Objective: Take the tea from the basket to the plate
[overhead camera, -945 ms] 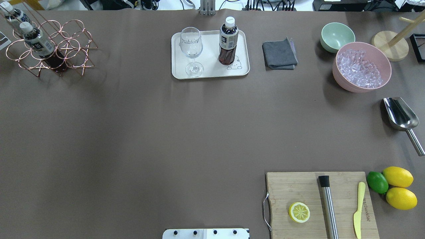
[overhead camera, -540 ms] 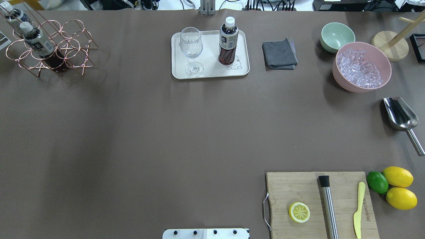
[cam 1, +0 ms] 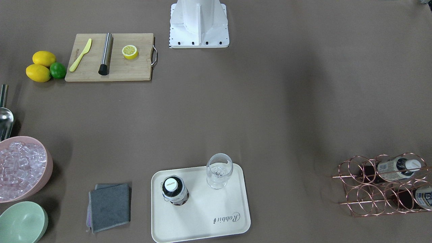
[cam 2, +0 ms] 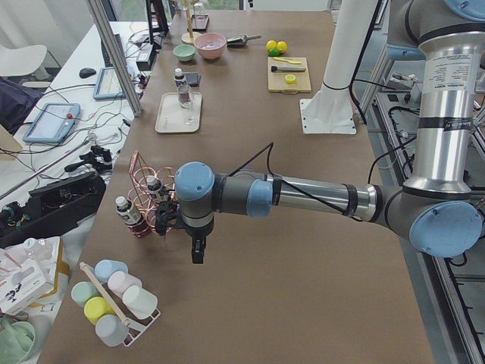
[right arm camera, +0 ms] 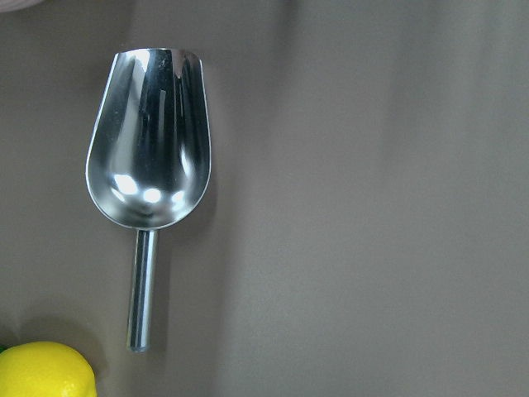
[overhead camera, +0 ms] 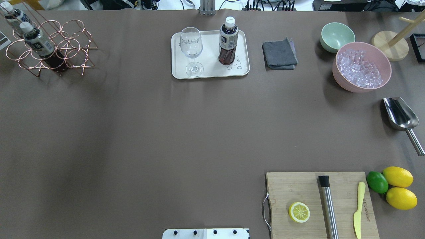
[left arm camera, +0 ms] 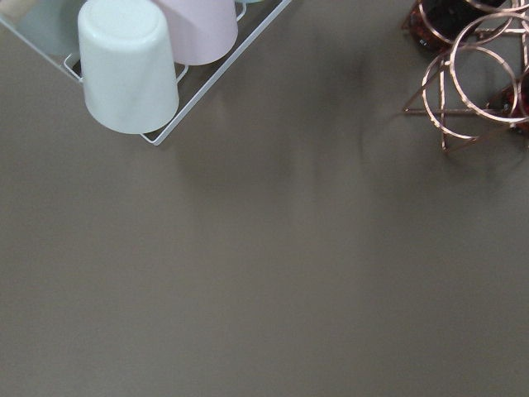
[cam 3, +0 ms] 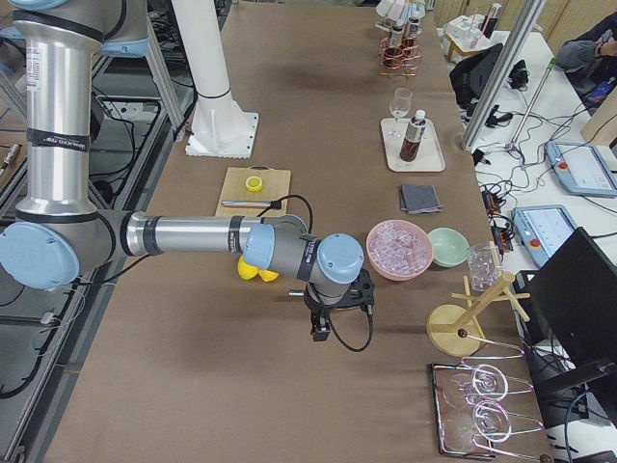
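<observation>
One tea stands upright on the cream plate at the table's far middle. Two more tea bottles lean in the copper wire basket at the far left corner. My left gripper shows only in the exterior left view, hanging above the table just short of the basket; I cannot tell whether it is open or closed. My right gripper shows only in the exterior right view, near the pink bowl; whether it is open or closed I cannot tell either.
A wine glass shares the plate. A grey cloth, mint bowl and pink bowl of ice lie to its right. A metal scoop is under the right wrist. A cutting board sits near right. A cup rack is by the basket.
</observation>
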Action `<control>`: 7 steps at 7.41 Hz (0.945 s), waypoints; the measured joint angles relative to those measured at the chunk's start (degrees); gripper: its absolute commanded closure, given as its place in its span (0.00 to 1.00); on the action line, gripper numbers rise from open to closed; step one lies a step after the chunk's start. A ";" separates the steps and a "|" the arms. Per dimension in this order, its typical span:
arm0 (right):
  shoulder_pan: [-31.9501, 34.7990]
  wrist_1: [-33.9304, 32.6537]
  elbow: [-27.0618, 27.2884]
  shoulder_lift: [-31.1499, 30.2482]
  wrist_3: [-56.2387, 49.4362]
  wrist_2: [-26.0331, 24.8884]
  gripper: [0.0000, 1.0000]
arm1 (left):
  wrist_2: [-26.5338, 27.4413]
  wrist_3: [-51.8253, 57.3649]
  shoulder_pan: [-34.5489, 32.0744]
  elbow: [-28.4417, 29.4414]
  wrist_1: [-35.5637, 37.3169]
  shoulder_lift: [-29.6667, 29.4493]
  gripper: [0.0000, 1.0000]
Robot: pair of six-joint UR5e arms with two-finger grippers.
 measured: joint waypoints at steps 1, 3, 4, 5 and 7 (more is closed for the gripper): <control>0.00 -0.07 -0.10 -0.04 0.00 0.00 0.00 | 1.38 2.21 -0.04 0.22 1.60 0.59 0.02; 0.00 -0.16 -0.09 -0.05 0.00 0.06 0.00 | 1.70 3.25 -0.05 0.56 2.36 2.39 0.02; 0.00 -0.19 -0.07 -0.06 0.00 0.07 0.00 | 1.60 3.37 -0.09 0.74 2.16 2.93 0.02; 0.00 -0.16 0.03 0.00 0.00 0.03 0.01 | 1.58 3.40 -0.08 1.11 2.00 3.15 0.02; 0.00 0.06 0.06 0.25 -0.04 -0.32 0.00 | 1.22 3.51 0.12 4.15 1.08 3.14 0.02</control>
